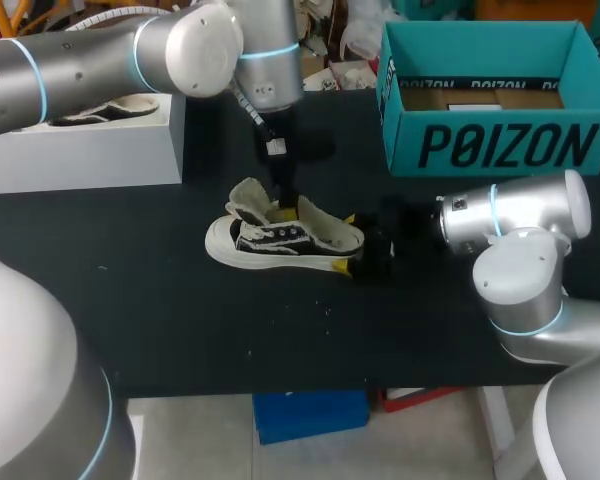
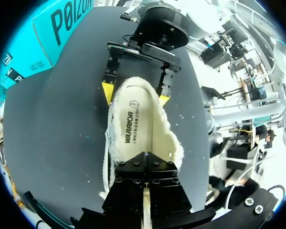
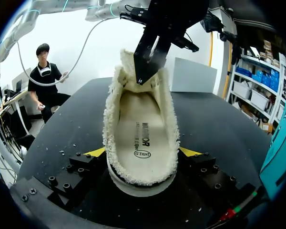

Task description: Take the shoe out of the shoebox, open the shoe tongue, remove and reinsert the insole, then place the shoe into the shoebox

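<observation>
The right pincer (image 3: 143,152) clamps the heel of the fleece-lined black-and-white shoe (image 1: 280,240). The left pincer (image 3: 144,75) is at the tongue, its grip untellable. Lifting the insole looks next.

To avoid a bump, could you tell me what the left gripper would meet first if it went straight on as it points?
Most likely the insole inside the shoe, which lies straight ahead of the left gripper; depth is unclear, so the fleece lining might touch first.

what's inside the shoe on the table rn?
The insole lies flat inside the shoe, ringed by fleece lining. Toe end is hidden behind the left gripper, so whether the insole seats fully there can't be seen.
</observation>
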